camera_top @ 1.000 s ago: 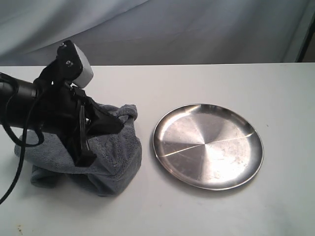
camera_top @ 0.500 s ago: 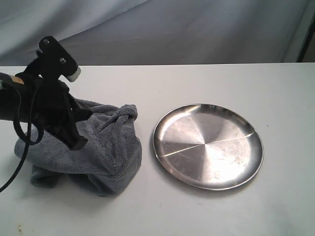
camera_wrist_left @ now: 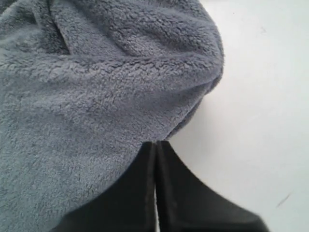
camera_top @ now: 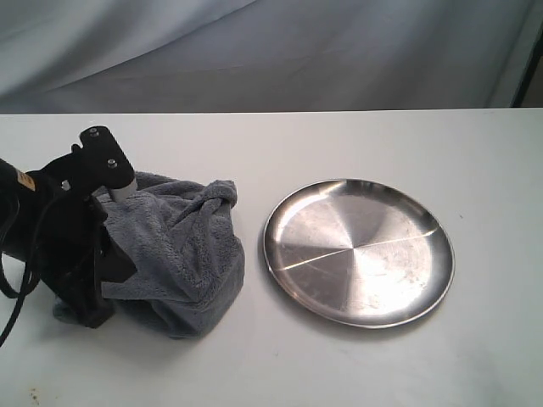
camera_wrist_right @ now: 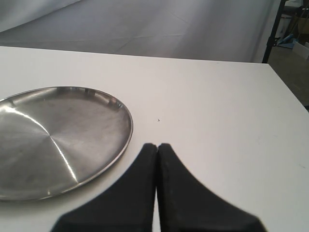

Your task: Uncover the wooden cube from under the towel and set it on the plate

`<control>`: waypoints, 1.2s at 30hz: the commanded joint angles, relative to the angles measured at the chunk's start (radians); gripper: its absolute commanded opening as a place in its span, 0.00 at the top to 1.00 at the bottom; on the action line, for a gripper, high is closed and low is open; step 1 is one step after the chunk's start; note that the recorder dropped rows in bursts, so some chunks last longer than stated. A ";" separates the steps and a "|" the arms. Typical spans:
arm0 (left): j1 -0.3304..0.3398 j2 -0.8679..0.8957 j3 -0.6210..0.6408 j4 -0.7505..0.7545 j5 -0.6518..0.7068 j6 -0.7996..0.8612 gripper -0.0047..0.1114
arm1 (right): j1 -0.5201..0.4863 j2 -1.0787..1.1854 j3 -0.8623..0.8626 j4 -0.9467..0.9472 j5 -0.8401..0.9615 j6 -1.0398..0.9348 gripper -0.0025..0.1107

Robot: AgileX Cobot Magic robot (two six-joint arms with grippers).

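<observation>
The dark-grey towel (camera_top: 182, 254) lies bunched in a mound on the white table, left of the steel plate (camera_top: 358, 251). No wooden cube shows in any view. My left gripper (camera_top: 93, 312) hangs low at the towel's left side. In the left wrist view its jaws (camera_wrist_left: 155, 143) are shut with the tips right at the towel's (camera_wrist_left: 96, 87) edge, and nothing shows between them. My right gripper (camera_wrist_right: 157, 144) is shut and empty over bare table beside the plate (camera_wrist_right: 48, 140). It is out of the exterior view.
The white table (camera_top: 339, 144) runs back to a grey draped backdrop. Its right edge shows in the right wrist view, with a dark stand (camera_wrist_right: 270, 29) beyond it. The left arm's black cable (camera_top: 17, 305) loops near the table's left edge.
The left arm has swung down and to the left, from above the towel's top to its left side near the table. Towel and plate have stayed in place.
</observation>
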 commanded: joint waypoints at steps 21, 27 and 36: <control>-0.006 -0.002 -0.004 -0.232 -0.074 0.024 0.96 | 0.002 -0.005 0.004 0.000 -0.002 0.002 0.98; -0.006 -0.002 -0.004 -0.389 -0.192 0.041 0.96 | 0.002 -0.005 0.004 0.000 -0.002 0.002 0.98; -0.006 -0.002 -0.004 -0.224 -0.344 0.084 0.96 | 0.002 -0.005 0.004 0.000 -0.002 0.002 0.98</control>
